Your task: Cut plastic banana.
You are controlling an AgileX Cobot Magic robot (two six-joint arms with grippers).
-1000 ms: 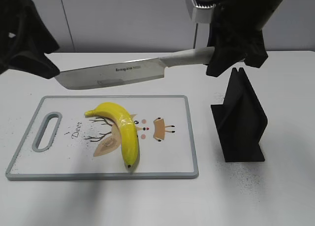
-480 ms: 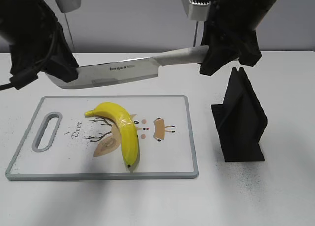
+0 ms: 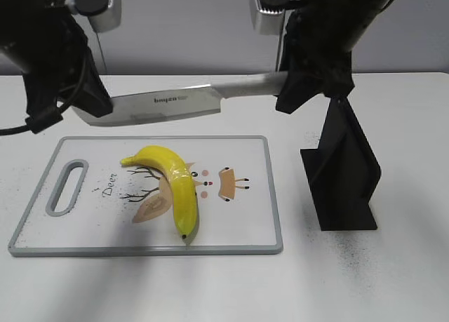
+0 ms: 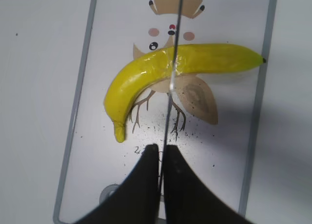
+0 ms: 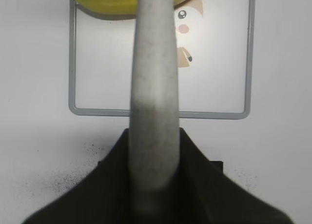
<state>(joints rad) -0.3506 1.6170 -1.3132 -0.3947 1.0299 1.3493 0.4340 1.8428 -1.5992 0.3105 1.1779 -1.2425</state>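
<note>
Two grippers are seen. Knife [image 3: 168,104] handle is clamped tight by right gripper [image 3: 291,90]. Blade tip is pinched by left gripper [image 4: 160,153]. Plastic banana [image 3: 174,182] is laid mid cutting board [image 3: 245,238], under knife. Banana is judged light, stiff, slippery; holding best near middle.

We see the banana [image 3: 174,183] lying on the board [image 3: 245,224], near its middle. The knife [image 3: 165,103] hangs level above the board's far edge, its handle in the right gripper [image 3: 298,90] and its tip at the left gripper [image 3: 91,101]. The stand [image 3: 344,171] is on the table [image 3: 393,280], right of the board.
</note>
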